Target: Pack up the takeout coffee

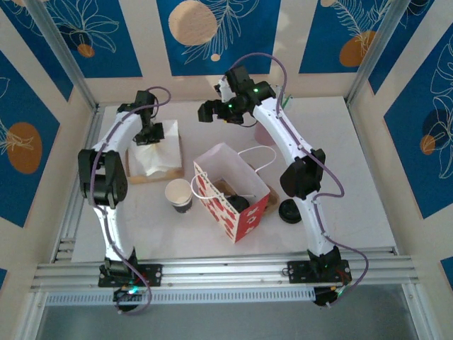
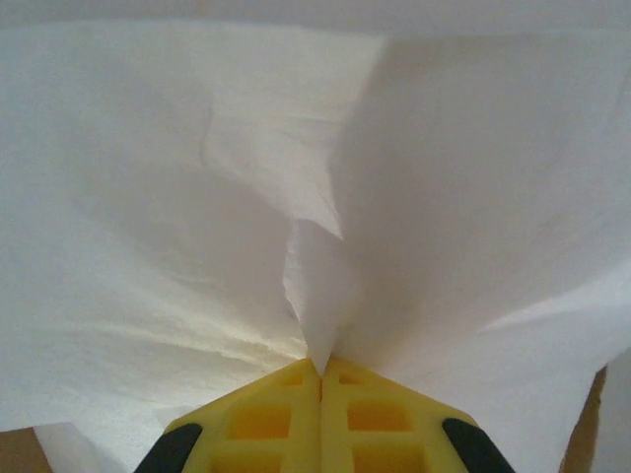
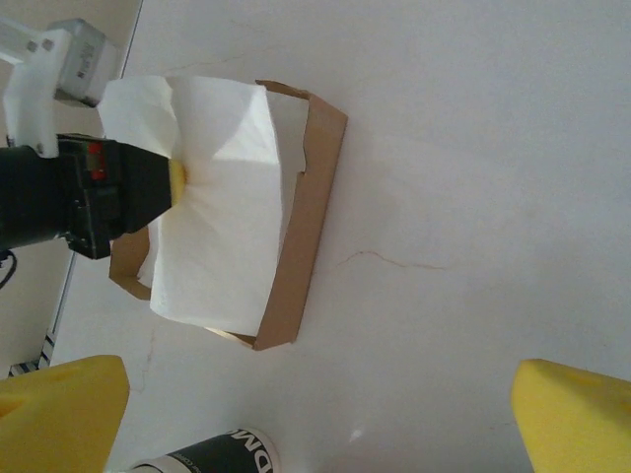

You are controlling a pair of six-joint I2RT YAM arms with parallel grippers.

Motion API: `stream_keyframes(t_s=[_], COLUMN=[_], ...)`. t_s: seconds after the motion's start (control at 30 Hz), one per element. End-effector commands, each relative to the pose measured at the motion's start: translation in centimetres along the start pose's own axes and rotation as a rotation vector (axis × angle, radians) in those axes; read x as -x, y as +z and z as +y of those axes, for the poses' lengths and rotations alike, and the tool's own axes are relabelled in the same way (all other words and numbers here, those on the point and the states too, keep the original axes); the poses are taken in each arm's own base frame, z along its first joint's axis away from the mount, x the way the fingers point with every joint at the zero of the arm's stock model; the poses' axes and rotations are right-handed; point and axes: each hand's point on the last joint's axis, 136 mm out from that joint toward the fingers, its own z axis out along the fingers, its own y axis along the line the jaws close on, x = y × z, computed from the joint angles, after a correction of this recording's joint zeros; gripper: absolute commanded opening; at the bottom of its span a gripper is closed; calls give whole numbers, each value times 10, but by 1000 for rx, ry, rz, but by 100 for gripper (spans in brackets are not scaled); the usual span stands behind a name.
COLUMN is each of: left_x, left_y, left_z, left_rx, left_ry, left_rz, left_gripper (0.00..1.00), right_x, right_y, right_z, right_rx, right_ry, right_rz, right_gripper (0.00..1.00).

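While the left gripper [image 2: 320,367] is clamped on a napkin [image 2: 296,177] left of the bag [image 1: 230,191], we see the right gripper [image 3: 315,404] spread wide; the cup [image 1: 178,195] stands just left of the bag, whose contents are unclear.

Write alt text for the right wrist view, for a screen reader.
The left gripper, jaws shut, pinches a white napkin in a brown cardboard tray on a white table. The right gripper shows its yellow jaws wide open at the bottom corners, with part of a paper cup between them.
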Motion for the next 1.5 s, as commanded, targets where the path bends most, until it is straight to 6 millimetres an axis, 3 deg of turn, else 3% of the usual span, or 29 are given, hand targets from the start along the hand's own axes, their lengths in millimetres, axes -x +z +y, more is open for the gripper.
stream_keyframes(t_s=[0.0,0.27,0.57,0.8,1.13,1.47], left_x=[2,12,22,30,12,-6], left_y=[-15,-49,-78,-97,-73,-15], left_z=[3,1,-12,-18,6,9], left_rx=[-21,-54,-165,-216,-80,-23], left_ry=[-15,-27,-142,-175,-142,-87], left_rz=[-21,-106,-186,-234,-160,5], left_gripper=[0,0,0,0,0,0], right_x=[-2,-2,-7,-11,-22,-25], right_y=[-24,-40,-61,-73,-66,-53], right_z=[17,27,57,80,86,81], right_rx=[23,38,143,151,179,184], right_ry=[-27,-83,-175,-263,-261,-240], right_rz=[-15,-30,-59,-100,-59,-23], right_gripper=[99,99,89,89,88,88])
